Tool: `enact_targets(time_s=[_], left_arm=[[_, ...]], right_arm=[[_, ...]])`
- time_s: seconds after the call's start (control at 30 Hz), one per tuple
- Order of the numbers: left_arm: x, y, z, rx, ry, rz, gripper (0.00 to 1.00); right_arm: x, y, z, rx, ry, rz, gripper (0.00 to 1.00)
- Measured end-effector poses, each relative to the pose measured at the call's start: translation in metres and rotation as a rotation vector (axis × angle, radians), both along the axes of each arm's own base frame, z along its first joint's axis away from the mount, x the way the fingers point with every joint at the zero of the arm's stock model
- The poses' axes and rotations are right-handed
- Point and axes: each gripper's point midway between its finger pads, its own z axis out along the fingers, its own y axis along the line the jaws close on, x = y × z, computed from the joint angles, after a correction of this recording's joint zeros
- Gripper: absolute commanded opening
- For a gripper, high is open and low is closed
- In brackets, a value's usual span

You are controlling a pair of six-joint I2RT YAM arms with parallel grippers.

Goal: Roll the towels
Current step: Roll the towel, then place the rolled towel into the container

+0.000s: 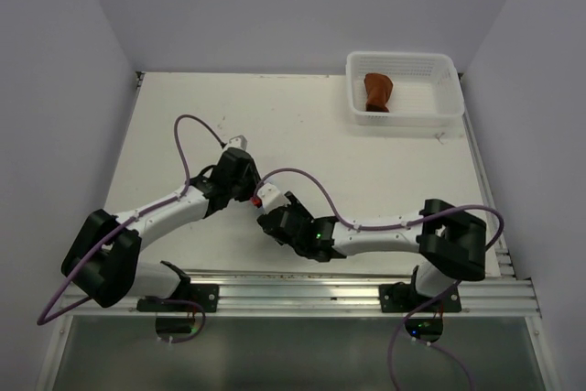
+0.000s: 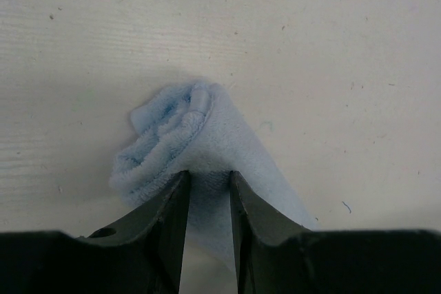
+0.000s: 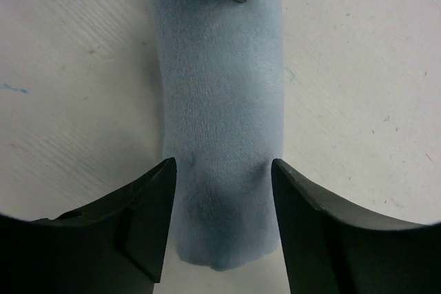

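**Light blue towel rolled on the bench: one claw clenched, one released**

Left claw [image 2: 209, 177]: clenched on a fold of the light blue towel [image 2: 200, 149], its two fingers close together with cloth pinched between them at one end of the roll. Right claw [image 3: 222, 163]: released, its fingers parted on either side of the other end, with no visible squeeze on the cloth. The roll lies flat on the bench [image 1: 366, 180], roughly mid-bench and somewhat toward the near edge. In the top view both claws hide it.

Beyond them, a white mesh basket [image 1: 403, 119] stands at the far right corner of the bench. The rust towel [image 1: 377, 91] lies inside it, bunched; whether it is rolled cannot be told.

Hazards, as judged from this arrangement:
- The spiral end seen from the left wrist looks loose, with layers fanned out. With one claw off, the roll may spring open.
- The left claw holds only a fold, not the whole roll. A lift or pull could draw that layer out and unwind the rest.
- A flap trails beneath the left fingers, and dragging it along the bench would tug the roll apart.
- The right fingers sit just beside the pile, so a skewed retreat could snag it.

Brands, labels, writing: none can be read in any view.
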Motion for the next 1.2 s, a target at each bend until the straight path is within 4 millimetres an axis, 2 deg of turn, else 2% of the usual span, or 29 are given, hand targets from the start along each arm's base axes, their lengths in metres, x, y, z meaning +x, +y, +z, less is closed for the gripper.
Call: enact_targets(time_s=[0.03, 0.07, 0.17, 0.2, 0.3, 0.33, 0.47, 0.57, 0.77, 0.87, 1.2], left_arm=[[0.000, 0.000, 0.000, 0.000, 0.000, 0.001, 0.34], [0.000, 0.000, 0.000, 0.001, 0.000, 0.002, 0.34], [0.000, 0.000, 0.000, 0.001, -0.001, 0.002, 0.34], [0.000, 0.001, 0.000, 0.001, -0.001, 0.002, 0.34], [0.001, 0.001, 0.000, 0.003, -0.002, 0.004, 0.34], [0.000, 0.001, 0.000, 0.004, -0.001, 0.005, 0.34], [0.000, 0.001, 0.000, 0.004, -0.001, 0.005, 0.34], [-0.001, 0.003, -0.002, 0.006, 0.001, 0.006, 0.34], [-0.004, 0.005, -0.003, 0.009, 0.001, 0.008, 0.34], [-0.005, 0.005, -0.003, 0.009, 0.002, 0.008, 0.34], [-0.006, 0.006, -0.002, 0.007, -0.002, 0.008, 0.34]], right_arm=[[-0.001, 0.002, 0.005, 0.024, 0.015, 0.005, 0.64], [-0.001, 0.004, 0.010, 0.053, 0.033, 0.013, 0.74], [0.001, 0.009, 0.025, 0.142, 0.081, 0.021, 0.80], [0.000, 0.012, 0.029, 0.172, 0.102, 0.031, 0.85], [0.012, 0.009, 0.036, 0.244, 0.159, 0.016, 0.91], [0.015, 0.008, 0.036, 0.261, 0.178, 0.010, 0.99], [0.026, 0.004, 0.030, 0.292, 0.235, -0.004, 0.99], [0.026, 0.008, 0.020, 0.300, 0.279, 0.007, 0.99], [0.020, 0.014, -0.017, 0.252, 0.353, 0.025, 0.99], [0.022, 0.013, -0.029, 0.233, 0.363, 0.019, 0.99], [0.032, 0.012, -0.039, 0.217, 0.330, -0.009, 0.98]])
